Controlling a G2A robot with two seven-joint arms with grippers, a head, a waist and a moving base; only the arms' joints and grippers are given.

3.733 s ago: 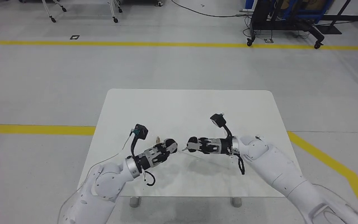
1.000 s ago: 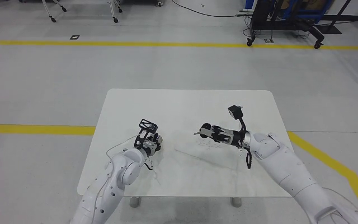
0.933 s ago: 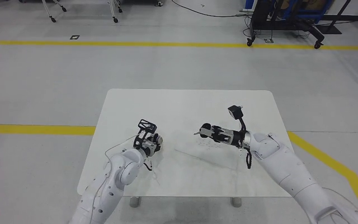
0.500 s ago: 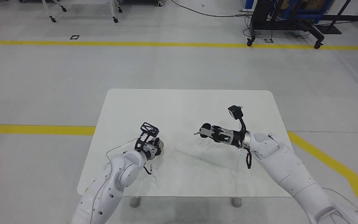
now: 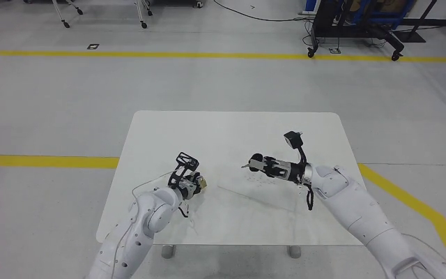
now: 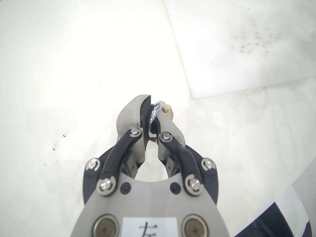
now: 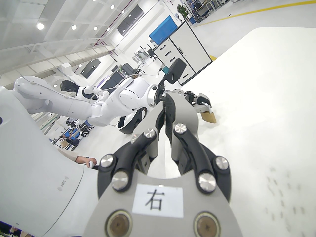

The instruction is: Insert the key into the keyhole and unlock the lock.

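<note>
One brass padlock [image 6: 169, 112], one key [image 5: 243, 166], two claws. My left claw [image 6: 155, 106] is clenched on the padlock's shackle, low over the counter [image 5: 279, 132] — the right wrist view shows the brass body sticking out past its fingertips. My right claw [image 7: 164, 101] is pinched shut, well apart — from above, the thin key pokes from its tip.
</note>
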